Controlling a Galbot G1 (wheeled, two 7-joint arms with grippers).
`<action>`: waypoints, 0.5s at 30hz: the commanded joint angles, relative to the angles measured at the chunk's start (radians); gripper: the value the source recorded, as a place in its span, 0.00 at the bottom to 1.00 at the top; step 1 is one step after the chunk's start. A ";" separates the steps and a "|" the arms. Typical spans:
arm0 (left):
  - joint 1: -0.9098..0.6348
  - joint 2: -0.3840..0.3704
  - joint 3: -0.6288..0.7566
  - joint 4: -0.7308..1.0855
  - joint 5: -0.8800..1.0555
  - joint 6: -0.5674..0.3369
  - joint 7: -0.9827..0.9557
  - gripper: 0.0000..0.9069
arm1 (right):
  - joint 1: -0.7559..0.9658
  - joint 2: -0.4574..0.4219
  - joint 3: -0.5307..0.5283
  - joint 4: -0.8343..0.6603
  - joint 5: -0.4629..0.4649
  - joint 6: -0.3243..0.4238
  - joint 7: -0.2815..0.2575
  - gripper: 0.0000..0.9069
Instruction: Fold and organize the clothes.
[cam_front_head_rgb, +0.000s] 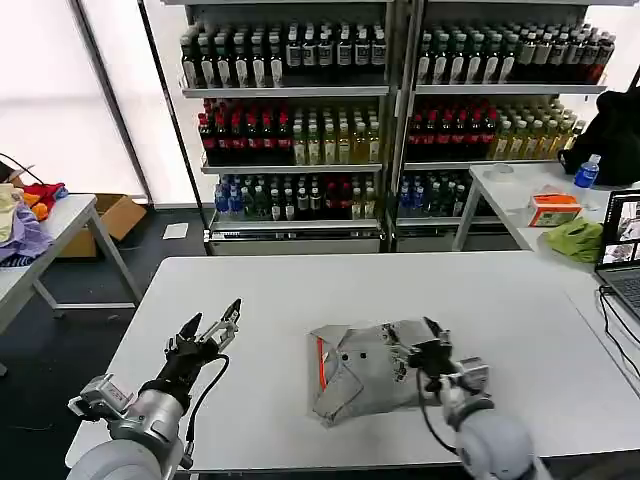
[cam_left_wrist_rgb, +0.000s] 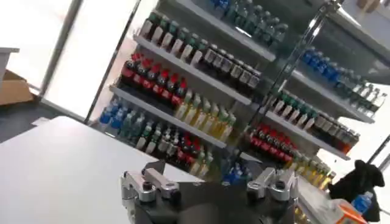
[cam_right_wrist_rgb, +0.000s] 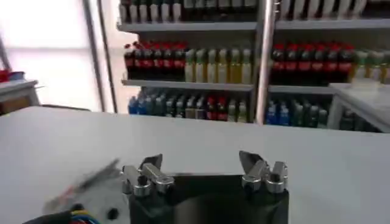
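A light grey shirt (cam_front_head_rgb: 362, 375) lies partly folded on the white table (cam_front_head_rgb: 300, 290), right of centre, its orange-red collar lining (cam_front_head_rgb: 320, 362) on its left side and dark buttons showing. My right gripper (cam_front_head_rgb: 420, 340) hangs open over the shirt's right part, holding nothing. In the right wrist view its jaws (cam_right_wrist_rgb: 201, 161) stand wide apart, with a corner of the shirt (cam_right_wrist_rgb: 73, 210) and the gripper's coloured wires at the frame's edge. My left gripper (cam_front_head_rgb: 215, 320) is open above bare table to the left of the shirt, pointing nearly level; the left wrist view shows it (cam_left_wrist_rgb: 210, 176) empty.
Shelves of drink bottles (cam_front_head_rgb: 390, 110) stand behind the table. A side table at the right carries a lime-green cloth (cam_front_head_rgb: 575, 240), an orange box (cam_front_head_rgb: 552, 208) and a laptop (cam_front_head_rgb: 622, 250). Coloured garments (cam_front_head_rgb: 25, 215) lie on a table at the left.
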 joint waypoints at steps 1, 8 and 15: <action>0.011 -0.013 0.002 0.031 0.068 -0.007 0.030 1.00 | 0.178 0.160 -0.320 -0.307 -0.116 0.053 0.090 1.00; -0.001 -0.019 0.012 0.052 0.084 -0.018 0.048 1.00 | 0.071 0.039 -0.265 -0.181 -0.124 -0.039 0.132 1.00; -0.014 -0.016 0.019 0.052 0.082 -0.020 0.049 1.00 | 0.075 -0.021 -0.107 0.011 0.041 0.087 0.140 1.00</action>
